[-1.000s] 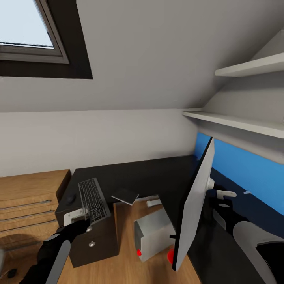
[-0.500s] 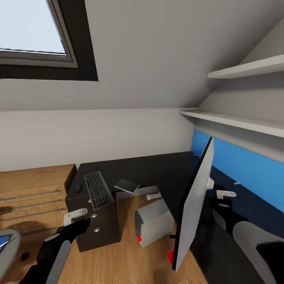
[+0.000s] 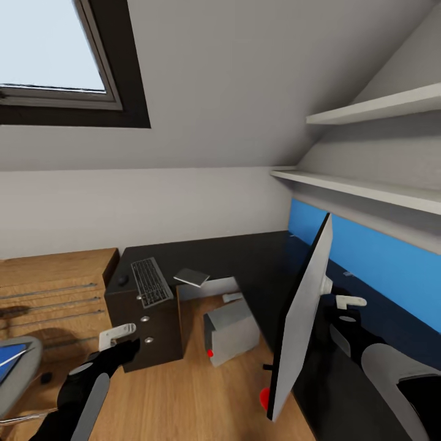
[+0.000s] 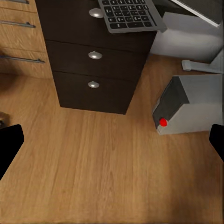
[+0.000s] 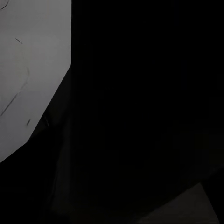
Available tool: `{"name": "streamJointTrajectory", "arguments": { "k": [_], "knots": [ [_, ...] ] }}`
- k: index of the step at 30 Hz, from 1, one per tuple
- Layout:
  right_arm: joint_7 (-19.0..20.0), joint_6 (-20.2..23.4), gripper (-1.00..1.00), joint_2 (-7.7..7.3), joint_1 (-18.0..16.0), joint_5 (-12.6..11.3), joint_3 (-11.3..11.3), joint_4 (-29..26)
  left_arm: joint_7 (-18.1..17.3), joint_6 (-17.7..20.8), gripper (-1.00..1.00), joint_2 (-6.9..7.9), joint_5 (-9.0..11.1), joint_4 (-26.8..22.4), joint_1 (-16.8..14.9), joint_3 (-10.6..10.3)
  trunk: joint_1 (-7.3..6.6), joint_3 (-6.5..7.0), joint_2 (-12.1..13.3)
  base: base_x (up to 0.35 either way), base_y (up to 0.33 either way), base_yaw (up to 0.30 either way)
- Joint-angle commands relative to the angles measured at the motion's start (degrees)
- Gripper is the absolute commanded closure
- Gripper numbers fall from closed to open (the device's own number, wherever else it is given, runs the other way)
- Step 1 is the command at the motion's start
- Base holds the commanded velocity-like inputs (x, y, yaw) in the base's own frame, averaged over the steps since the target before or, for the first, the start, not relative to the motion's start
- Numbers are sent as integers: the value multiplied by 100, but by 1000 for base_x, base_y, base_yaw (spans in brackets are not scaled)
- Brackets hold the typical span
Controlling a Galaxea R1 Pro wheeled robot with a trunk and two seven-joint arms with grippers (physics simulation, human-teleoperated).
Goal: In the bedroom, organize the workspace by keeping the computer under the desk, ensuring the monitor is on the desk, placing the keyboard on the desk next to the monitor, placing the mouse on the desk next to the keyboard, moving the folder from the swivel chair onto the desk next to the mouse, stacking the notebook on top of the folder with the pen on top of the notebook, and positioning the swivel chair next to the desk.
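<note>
We see the table [image 3: 239, 257], a black-topped corner piece, running from about eight o'clock of the head view round to the right under a blue wall panel [image 3: 380, 257] and two white shelves [image 3: 367, 190]. Its black drawer unit [image 3: 150, 331] stands closed, three round silver knobs [image 4: 95, 55] showing in the left wrist view, so we cannot tell what the drawers hold. On the table's left end lies the keyboard [image 3: 150, 281], the mouse [image 3: 123, 279] just beside it at its nine o'clock side, and a flat grey notebook [image 3: 192, 277] near its three o'clock side, jutting over the table's edge. The computer [image 3: 230, 331] stands on the wooden floor [image 3: 184, 398] in the desk's inner corner, its red button facing us. The monitor [image 3: 300, 318] rises edge-on at our four o'clock, pale back towards us, held up off the table and close against the right arm. At eight o'clock we catch a part of the swivel chair [image 3: 15, 373] with the folder [image 3: 11, 358] lying on its seat; a light wooden drawer cabinet [image 3: 55, 288] stands at nine o'clock, under a roof window [image 3: 55, 55]. The left hand [image 3: 125, 343] hangs over the floor in front of the drawers, spread wide and holding nothing, well apart from the keyboard. The right hand [image 3: 350, 303] sits just behind the monitor, holding it.
</note>
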Motion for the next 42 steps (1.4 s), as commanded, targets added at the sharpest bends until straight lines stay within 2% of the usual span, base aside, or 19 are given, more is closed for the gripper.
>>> {"name": "streamJointTrajectory", "arguments": {
  "k": [1,28,42],
  "knots": [
    [-18,-15,100,-3,-6,-39,59,-3,50,15,-100,0,59,-8,-4,-4,-2,-8,-7,-289,-206,0],
    [-18,-2,100,22,-6,-26,89,-11,60,1,-100,2,38,-10,-1,0,-2,-8,-7,-275,-226,1],
    [-27,-6,100,50,-6,-12,94,-12,80,-30,-100,4,30,203,-4,4,-2,12,-7,-79,-84,206]
  ]
}}
